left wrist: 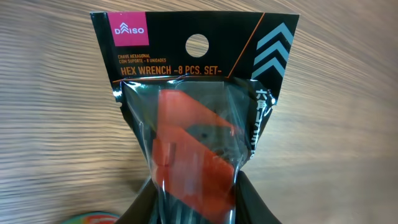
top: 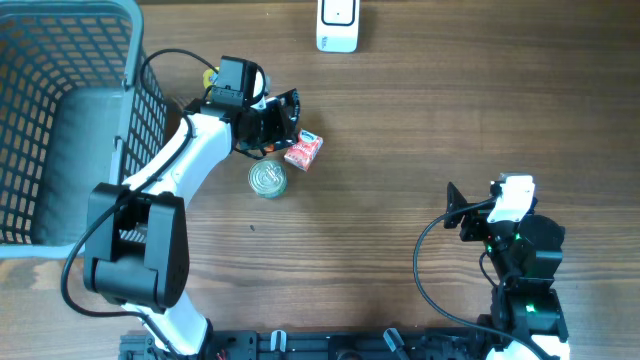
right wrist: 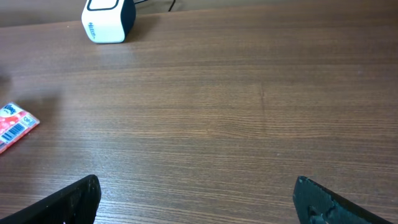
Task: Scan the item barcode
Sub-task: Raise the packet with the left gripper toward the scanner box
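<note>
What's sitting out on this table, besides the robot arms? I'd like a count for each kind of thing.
hex wrench set: 1
tin can: 1
red packet: 1
grey basket: 1
white scanner: 1
yellow item: 1
Total: 6

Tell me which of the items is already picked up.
The hex wrench pack, clamped in the left gripper; the can and the red packet lie loose on the table.
</note>
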### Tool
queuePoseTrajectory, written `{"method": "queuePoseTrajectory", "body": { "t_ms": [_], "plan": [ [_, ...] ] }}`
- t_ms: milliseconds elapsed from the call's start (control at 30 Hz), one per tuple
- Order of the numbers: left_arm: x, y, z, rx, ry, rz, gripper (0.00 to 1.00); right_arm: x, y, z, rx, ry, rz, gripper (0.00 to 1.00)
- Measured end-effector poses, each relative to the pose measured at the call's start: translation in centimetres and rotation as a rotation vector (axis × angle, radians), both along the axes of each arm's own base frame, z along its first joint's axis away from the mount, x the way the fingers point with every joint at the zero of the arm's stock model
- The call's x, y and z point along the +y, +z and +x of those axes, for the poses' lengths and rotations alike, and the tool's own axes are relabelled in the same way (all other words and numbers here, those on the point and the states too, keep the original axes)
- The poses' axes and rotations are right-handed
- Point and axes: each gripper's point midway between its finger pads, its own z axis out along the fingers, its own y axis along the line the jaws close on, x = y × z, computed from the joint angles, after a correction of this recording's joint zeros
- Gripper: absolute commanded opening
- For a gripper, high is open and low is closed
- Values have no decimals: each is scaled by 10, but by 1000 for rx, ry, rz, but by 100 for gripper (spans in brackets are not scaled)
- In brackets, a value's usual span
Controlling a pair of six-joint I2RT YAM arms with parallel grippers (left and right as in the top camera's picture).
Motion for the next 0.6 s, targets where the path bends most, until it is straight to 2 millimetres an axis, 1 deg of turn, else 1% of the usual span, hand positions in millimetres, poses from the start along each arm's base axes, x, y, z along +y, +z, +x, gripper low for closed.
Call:
{"method": "queuePoseTrajectory", "body": {
  "t_ms": [200,367,467,500,600],
  "plan": [
    [-27,15,-7,24,-59,-170,9,0,0,0,0,0,0,100],
    [-48,34,-8,31,-95,-325,8,0,0,0,-1,0,0,100],
    [-61,48,-8,36,-115,-428,8,0,0,0,-1,0,0,100],
    [-63,52,-8,38,-119,-453,9,0,0,0,-1,0,0,100],
    [-78,77,-5,33,-144,-594,9,0,0,0,-2,0,0,100]
  ]
}}
